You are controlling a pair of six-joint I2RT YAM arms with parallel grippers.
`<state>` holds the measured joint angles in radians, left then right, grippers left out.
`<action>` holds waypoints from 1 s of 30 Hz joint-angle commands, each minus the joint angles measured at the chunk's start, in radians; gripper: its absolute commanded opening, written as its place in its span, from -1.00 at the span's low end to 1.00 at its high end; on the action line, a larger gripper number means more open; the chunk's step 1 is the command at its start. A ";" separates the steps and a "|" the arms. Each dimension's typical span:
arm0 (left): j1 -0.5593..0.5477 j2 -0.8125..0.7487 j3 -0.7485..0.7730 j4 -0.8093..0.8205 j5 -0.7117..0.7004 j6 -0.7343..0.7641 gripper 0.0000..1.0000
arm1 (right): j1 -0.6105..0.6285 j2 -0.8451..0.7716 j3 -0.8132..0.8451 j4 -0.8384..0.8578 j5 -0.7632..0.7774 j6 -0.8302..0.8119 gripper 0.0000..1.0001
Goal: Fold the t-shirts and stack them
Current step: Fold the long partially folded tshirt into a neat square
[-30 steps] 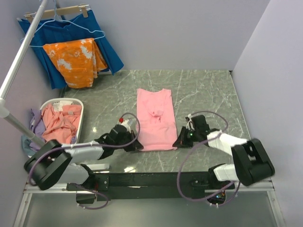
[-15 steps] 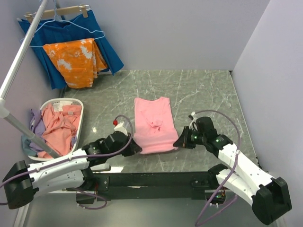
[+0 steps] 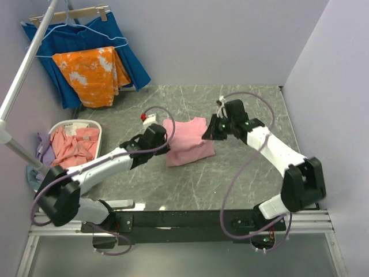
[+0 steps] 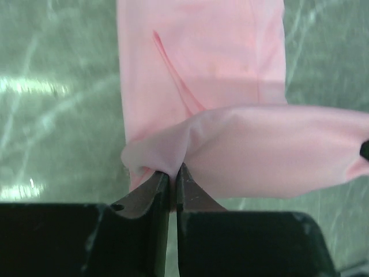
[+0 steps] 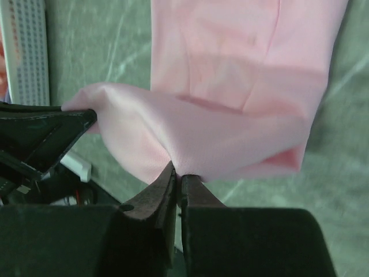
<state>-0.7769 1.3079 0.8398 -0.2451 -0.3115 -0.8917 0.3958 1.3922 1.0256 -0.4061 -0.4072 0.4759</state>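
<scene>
A light pink t-shirt [image 3: 189, 142] lies on the marble table, its near hem lifted and carried over its far part. My left gripper [image 3: 167, 144] is shut on the hem's left corner; the pinched cloth [image 4: 167, 156] shows in the left wrist view above my left gripper [image 4: 173, 173]. My right gripper [image 3: 209, 131] is shut on the hem's right corner; the right wrist view shows my gripper [image 5: 179, 176] pinching the pink fold [image 5: 219, 144]. Salmon-pink and lilac shirts [image 3: 72, 149] lie bunched in a white basket [image 3: 99, 141] at the left.
An orange blotched cloth [image 3: 92, 74] and a dark blue pleated cloth [image 3: 130, 57] hang on a rack at the back left. A slanted white pole [image 3: 26, 69] crosses the left side. Lilac walls close the back and right.
Both grippers have carried the shirt's near hem away from the arm bases toward the collar end, so the shirt now looks about half as long. Both arms have stretched out.
</scene>
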 commanded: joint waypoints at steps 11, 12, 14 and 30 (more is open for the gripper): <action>0.310 0.560 0.525 0.148 0.192 0.260 -0.85 | -0.087 0.653 0.675 -0.042 -0.058 -0.086 -0.94; 0.323 0.589 0.551 0.148 0.207 0.263 -0.88 | -0.092 0.692 0.724 -0.083 -0.045 -0.086 -0.95; 0.355 0.665 0.619 0.150 0.229 0.272 -0.89 | -0.107 0.793 0.853 -0.102 -0.036 -0.088 -0.98; 0.459 0.802 0.797 0.336 0.319 0.333 0.88 | -0.193 0.776 0.869 0.107 0.189 -0.089 0.71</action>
<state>-0.3328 2.2318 1.6543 -0.0212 0.0124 -0.5816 0.1970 2.3592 2.0022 -0.4465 -0.3321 0.4297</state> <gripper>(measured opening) 0.897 0.832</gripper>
